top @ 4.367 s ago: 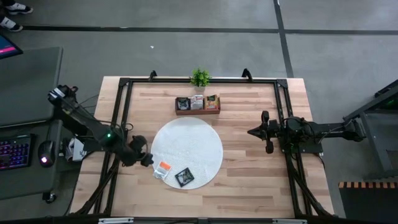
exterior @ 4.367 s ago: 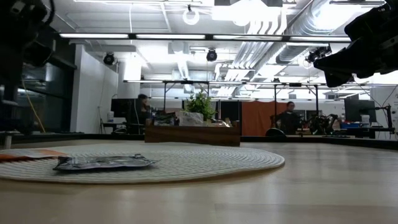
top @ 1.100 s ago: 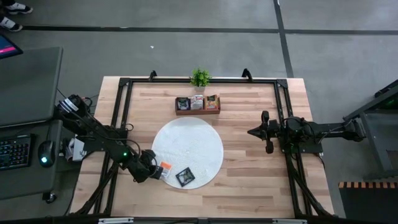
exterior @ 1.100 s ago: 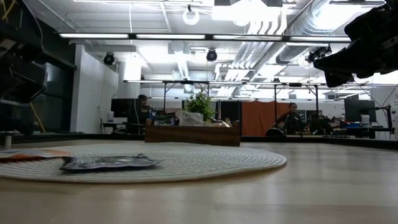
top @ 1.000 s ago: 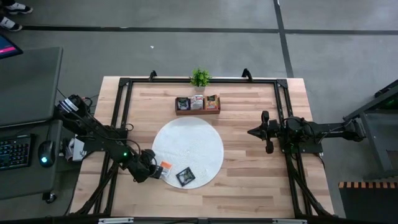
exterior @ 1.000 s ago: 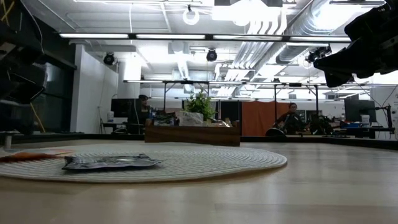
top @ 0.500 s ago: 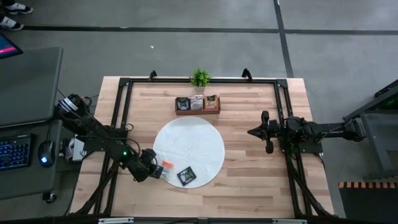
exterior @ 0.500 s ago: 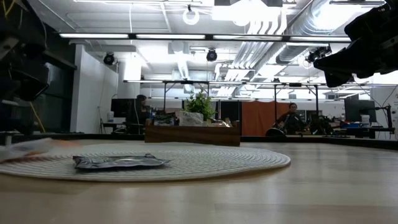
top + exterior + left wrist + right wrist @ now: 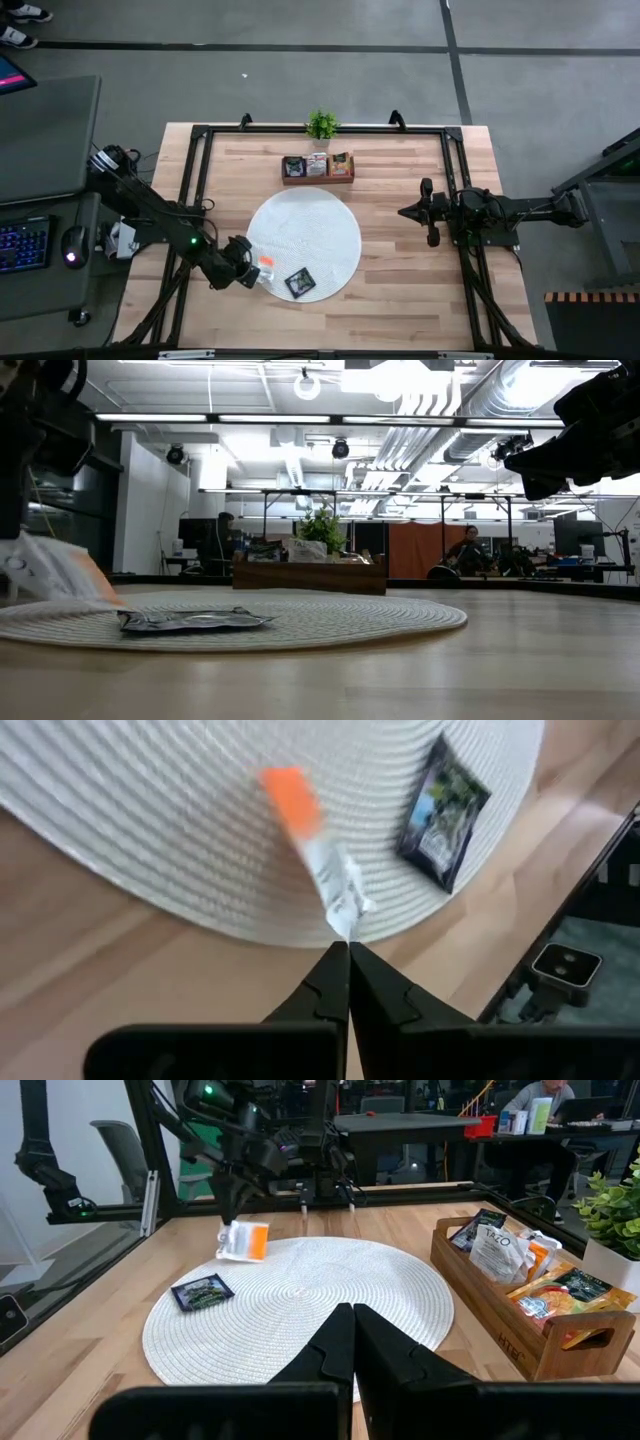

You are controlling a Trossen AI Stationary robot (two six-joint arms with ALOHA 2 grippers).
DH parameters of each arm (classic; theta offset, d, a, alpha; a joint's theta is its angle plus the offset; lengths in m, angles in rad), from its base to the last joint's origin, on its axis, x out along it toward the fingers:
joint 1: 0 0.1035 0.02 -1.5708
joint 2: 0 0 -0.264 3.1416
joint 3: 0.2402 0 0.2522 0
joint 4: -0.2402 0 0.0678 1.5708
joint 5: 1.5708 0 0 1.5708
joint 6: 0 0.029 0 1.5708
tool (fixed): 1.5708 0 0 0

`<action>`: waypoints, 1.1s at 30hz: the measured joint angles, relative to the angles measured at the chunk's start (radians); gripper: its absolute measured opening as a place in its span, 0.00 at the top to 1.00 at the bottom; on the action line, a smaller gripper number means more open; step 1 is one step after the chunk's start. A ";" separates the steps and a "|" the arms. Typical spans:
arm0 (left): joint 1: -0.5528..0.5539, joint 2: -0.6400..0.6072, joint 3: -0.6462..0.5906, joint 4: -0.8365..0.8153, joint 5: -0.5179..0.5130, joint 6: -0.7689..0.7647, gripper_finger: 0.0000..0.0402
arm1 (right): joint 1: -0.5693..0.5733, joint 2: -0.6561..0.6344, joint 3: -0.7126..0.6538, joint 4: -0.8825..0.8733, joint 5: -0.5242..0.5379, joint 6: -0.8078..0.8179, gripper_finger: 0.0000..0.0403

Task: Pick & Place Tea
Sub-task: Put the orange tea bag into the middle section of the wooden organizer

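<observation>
Tea sachets, small flat squares:
1) White w/ orange end: hanging by one corner from closed left claw, off the round mat, above its near-left edge.
2) Black sachet: lying flat on mat, near edge, just beside no. 1.
3) Several more sachets, black, white, orange/yellow: standing in wooden tray compartments beyond mat.

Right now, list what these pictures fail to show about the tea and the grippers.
- Left gripper, shut on the white-and-orange sachet: in the low view its fingers are cut off by the picture's edge.
- Black sachet on the round mat: its print is too small in the high view and seen edge-on in the low view.
- Sachets in the wooden tray: they overlap, so their count is unclear.
- Right gripper: shut, holding nothing.
</observation>
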State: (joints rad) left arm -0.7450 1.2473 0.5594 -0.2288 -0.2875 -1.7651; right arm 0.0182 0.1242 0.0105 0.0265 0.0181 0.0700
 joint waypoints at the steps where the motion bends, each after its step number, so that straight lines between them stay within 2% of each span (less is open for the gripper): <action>1: 0.006 -0.009 0.013 -0.030 -0.010 0.012 1.00 | 0.000 0.000 0.000 0.000 0.000 0.000 1.00; 6: 0.073 -0.041 0.078 -0.152 -0.016 0.153 1.00 | 0.000 0.000 0.000 0.000 0.000 0.000 1.00; 9: 0.132 -0.055 0.129 -0.172 -0.011 0.275 1.00 | 0.000 0.000 0.000 0.000 0.000 0.000 1.00; 16: 0.319 -0.057 0.235 -0.178 0.070 0.630 1.00 | 0.000 0.000 0.000 0.000 0.000 0.000 1.00; 22: 0.472 -0.057 0.283 -0.191 0.083 0.916 1.00 | 0.000 0.000 0.000 0.000 0.000 0.000 1.00; 27: 0.608 -0.051 0.287 -0.162 0.152 1.013 1.00 | 0.000 0.000 0.000 0.000 0.000 0.000 1.00; 33: 0.778 0.011 0.288 0.007 0.321 0.988 1.00 | 0.000 0.000 0.000 0.000 0.000 0.000 1.00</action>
State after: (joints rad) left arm 0.0334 1.2583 0.8474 -0.2217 0.0334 -0.7767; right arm 0.0181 0.1242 0.0105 0.0265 0.0181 0.0700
